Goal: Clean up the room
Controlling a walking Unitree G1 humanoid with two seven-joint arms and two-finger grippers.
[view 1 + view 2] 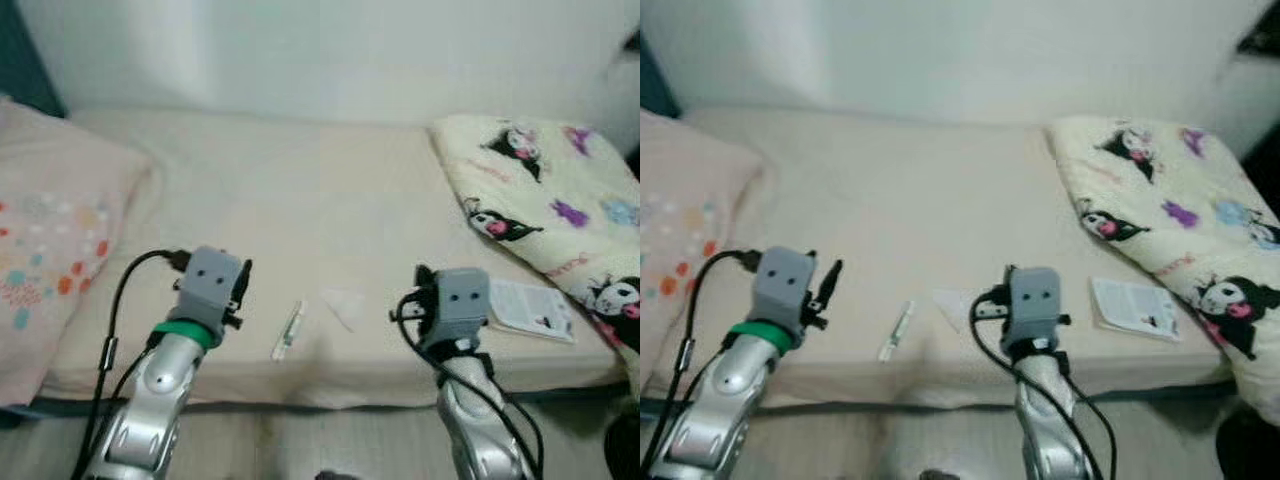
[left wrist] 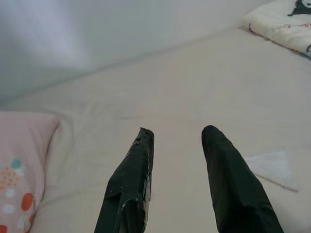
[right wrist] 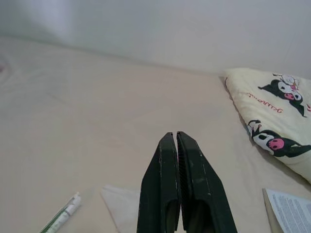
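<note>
Cream bed point(image 1: 330, 190): fills your frame's centre.
Left claw point(image 2: 177, 138): lower left, fingers parted, holding nothing.
Right claw point(image 3: 175, 141): lower centre-right, fingers pressed together, empty.
Tube point(image 1: 289, 329): lower centre, between your two arms, near the bed's front edge.
Tissue point(image 1: 345, 306): just right of the tube.
Leaflet point(image 1: 533, 309): lower right, beside the cartoon blanket point(image 1: 550, 190).
Pillow point(image 1: 50, 235): left edge.

A bed point(image 1: 300, 190) with a cream sheet spans the scene, set against a plain white wall point(image 1: 330, 50). A pink pillow point(image 1: 50, 240) with coloured dots lies at the left end; a cartoon-print blanket point(image 1: 545, 200) lies at the right. Pale floor point(image 1: 300, 440) borders the near edge. Lighting is soft and even.
</note>
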